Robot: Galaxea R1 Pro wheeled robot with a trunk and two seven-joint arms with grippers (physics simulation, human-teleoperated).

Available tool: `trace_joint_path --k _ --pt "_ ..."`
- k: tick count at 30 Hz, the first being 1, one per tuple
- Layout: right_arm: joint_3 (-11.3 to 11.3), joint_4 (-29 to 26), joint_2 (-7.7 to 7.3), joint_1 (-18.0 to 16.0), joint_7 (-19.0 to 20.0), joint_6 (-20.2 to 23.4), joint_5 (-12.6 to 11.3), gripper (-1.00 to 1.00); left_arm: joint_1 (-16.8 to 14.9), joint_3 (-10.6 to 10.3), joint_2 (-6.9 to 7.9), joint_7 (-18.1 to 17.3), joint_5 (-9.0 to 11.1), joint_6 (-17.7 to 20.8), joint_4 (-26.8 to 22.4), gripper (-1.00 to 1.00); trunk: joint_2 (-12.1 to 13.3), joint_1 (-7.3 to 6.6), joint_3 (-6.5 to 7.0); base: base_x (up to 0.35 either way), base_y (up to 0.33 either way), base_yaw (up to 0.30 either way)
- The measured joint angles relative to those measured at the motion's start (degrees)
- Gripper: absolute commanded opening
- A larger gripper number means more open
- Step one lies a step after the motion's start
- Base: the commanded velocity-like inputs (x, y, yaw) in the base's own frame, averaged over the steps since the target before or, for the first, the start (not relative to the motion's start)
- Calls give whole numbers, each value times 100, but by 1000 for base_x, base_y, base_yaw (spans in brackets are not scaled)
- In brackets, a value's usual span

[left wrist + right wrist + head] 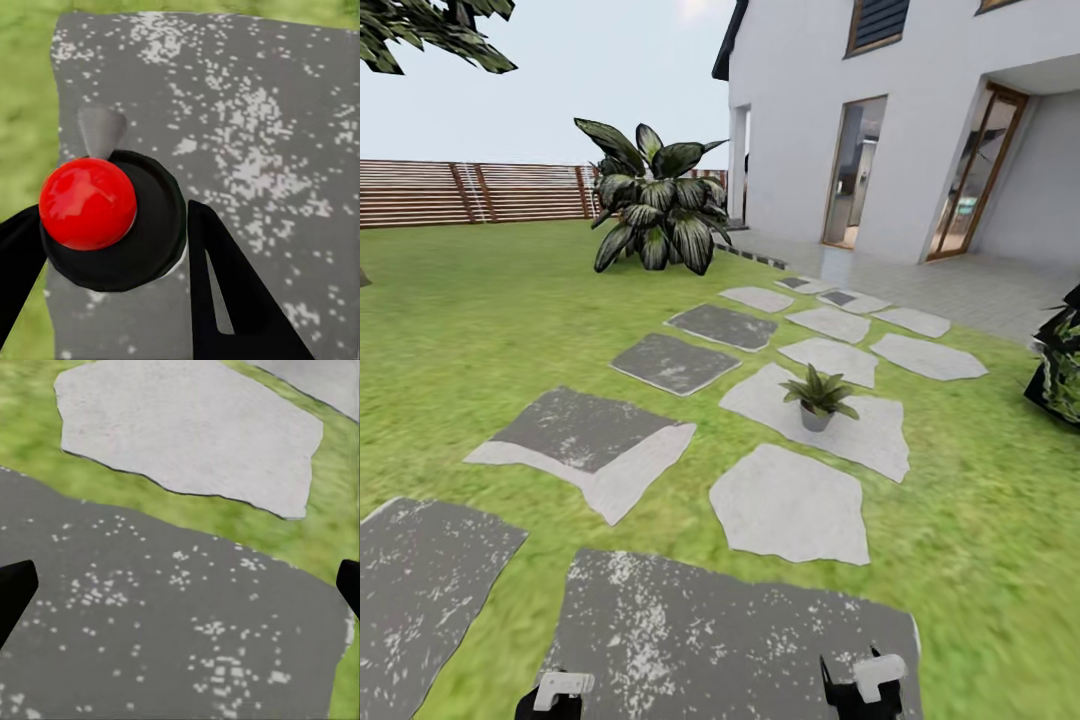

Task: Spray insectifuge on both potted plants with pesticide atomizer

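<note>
In the left wrist view the pesticide atomizer [154,232] shows as a round dark body with a red tip, and my left gripper [112,217] is shut on it, one black finger on each side. The left gripper [555,695] sits low at the head view's bottom edge over a dark stepping stone [720,640]. One potted plant [818,395], a small green rosette in a grey pot, stands on a pale stone [860,425] a few steps ahead and slightly right. My right gripper [865,685] is open and holds nothing, its fingers spread wide [184,585] above the stone.
Grey stepping stones [675,362] lead across the lawn to a white house [880,120] with glass doors. A big dark striped-leaf palm [655,210] stands ahead, and another dark plant [1062,365] is at the right edge. A slatted wooden fence [470,192] closes the back left.
</note>
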Motion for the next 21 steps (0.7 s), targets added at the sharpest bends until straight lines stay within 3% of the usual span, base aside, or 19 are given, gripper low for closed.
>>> trace_joint_path --k 5,9,21 --pt "-2 3 -66 1 -14 -2 -7 100 -1 -1 1 0 13 -1 1 -100 0 0 0 339 0 -88" --pt "2 10 -133 1 -8 0 -14 100 -1 -2 1 0 26 -1 2 -100 0 0 0 339 0 -274" --pt "4 19 -113 1 -9 0 -14 100 0 -2 1 0 25 3 2 -100 0 0 0 339 0 -291"
